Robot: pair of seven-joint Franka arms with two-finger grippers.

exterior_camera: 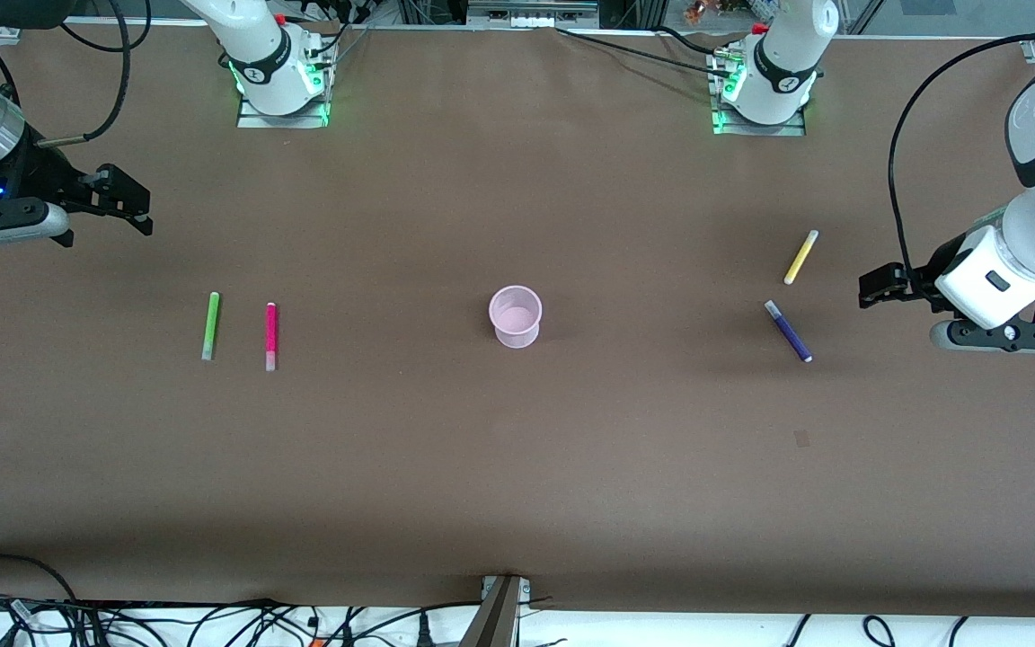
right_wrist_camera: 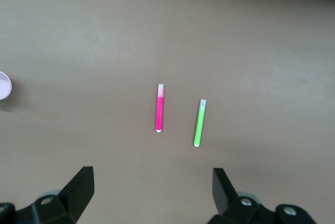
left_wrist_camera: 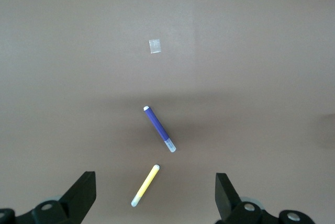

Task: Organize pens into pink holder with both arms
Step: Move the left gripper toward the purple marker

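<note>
The pink holder (exterior_camera: 516,316) stands upright and empty at mid-table. The green pen (exterior_camera: 210,325) and magenta pen (exterior_camera: 270,336) lie side by side toward the right arm's end; both show in the right wrist view, the green pen (right_wrist_camera: 199,122) and the magenta pen (right_wrist_camera: 159,108). The yellow pen (exterior_camera: 800,257) and the purple pen (exterior_camera: 788,332) lie toward the left arm's end, the purple pen nearer the front camera. My left gripper (exterior_camera: 868,292) is open and empty, raised beside them (left_wrist_camera: 155,192). My right gripper (exterior_camera: 127,202) (right_wrist_camera: 153,190) is open and empty, raised beside the green pen.
A small pale patch (exterior_camera: 802,438) is stuck on the brown table, nearer the front camera than the purple pen. The holder's rim (right_wrist_camera: 4,85) shows at the edge of the right wrist view. Cables run along the table's front edge (exterior_camera: 212,620).
</note>
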